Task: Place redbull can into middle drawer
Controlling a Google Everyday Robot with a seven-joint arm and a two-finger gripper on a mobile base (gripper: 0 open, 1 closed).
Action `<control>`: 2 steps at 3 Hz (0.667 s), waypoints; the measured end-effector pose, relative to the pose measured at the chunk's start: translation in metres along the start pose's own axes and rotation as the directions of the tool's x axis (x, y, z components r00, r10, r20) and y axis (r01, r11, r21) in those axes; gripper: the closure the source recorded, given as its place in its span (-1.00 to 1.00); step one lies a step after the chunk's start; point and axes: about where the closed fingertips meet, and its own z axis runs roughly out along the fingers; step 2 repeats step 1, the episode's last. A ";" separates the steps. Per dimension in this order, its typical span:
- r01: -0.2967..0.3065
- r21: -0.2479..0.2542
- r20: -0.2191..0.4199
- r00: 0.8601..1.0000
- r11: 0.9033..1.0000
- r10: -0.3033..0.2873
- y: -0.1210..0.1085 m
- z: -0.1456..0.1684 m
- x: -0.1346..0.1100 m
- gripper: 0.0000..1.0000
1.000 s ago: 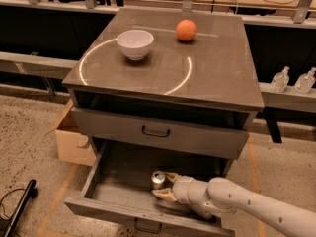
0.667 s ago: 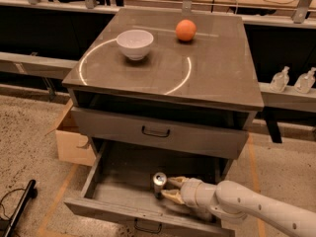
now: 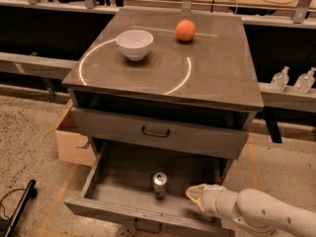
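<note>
Gripper (image 3: 196, 193) has backed off to the right of the redbull can (image 3: 159, 184), which now stands alone, upright, in the open middle drawer (image 3: 118, 174). Gripper holds nothing; spread or closed, can't tell. Placing looks done; next move is to lift the arm out without bumping the can.

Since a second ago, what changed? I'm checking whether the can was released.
The gripper let go of the redbull can and drew back rightward, leaving a gap. The can stayed upright in the open middle drawer; white bowl and orange fruit unmoved on top.
</note>
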 end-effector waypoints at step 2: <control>0.017 0.006 -0.003 1.000 1.000 -0.017 -0.002 -0.005 -0.005 0.17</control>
